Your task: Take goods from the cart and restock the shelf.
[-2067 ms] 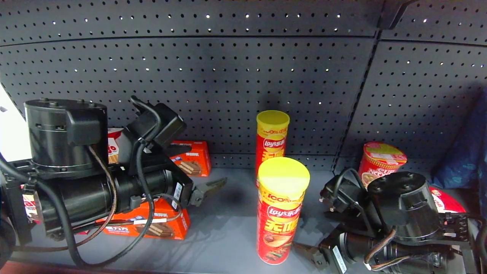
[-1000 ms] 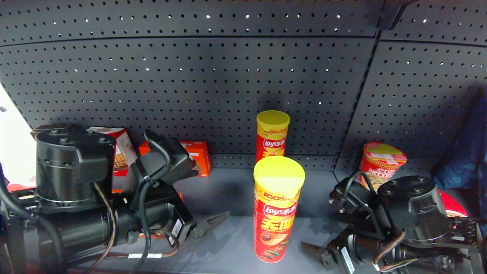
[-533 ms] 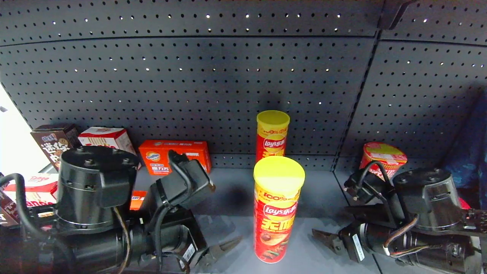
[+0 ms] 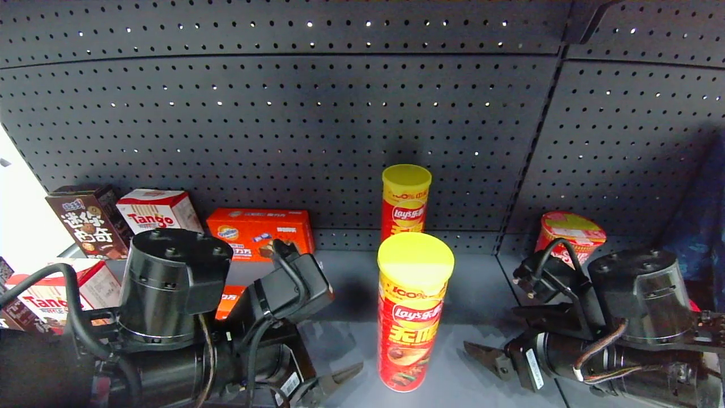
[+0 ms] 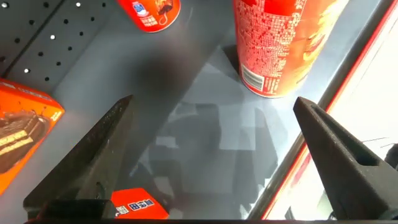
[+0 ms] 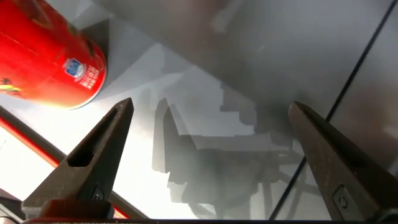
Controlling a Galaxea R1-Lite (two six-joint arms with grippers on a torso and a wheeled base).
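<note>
Red can (image 4: 415, 317) between left gripper (image 5: 212, 102) and right gripper (image 6: 210, 104); fingers spread in wrist views.

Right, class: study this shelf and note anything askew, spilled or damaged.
Nothing stands out: no spill or damage. The front chip can and rear chip can stand upright, though the front one sits near the shelf edge.

The front chip can (image 4: 415, 317) and back chip can (image 4: 405, 201) are both red with yellow lids. There's an orange box (image 4: 260, 232), a brown box (image 4: 88, 221) and a white-and-red box (image 4: 158, 211). The shelf (image 4: 351, 277) is grey, and the back panel (image 4: 317, 113) is dark with dotted holes.
</note>
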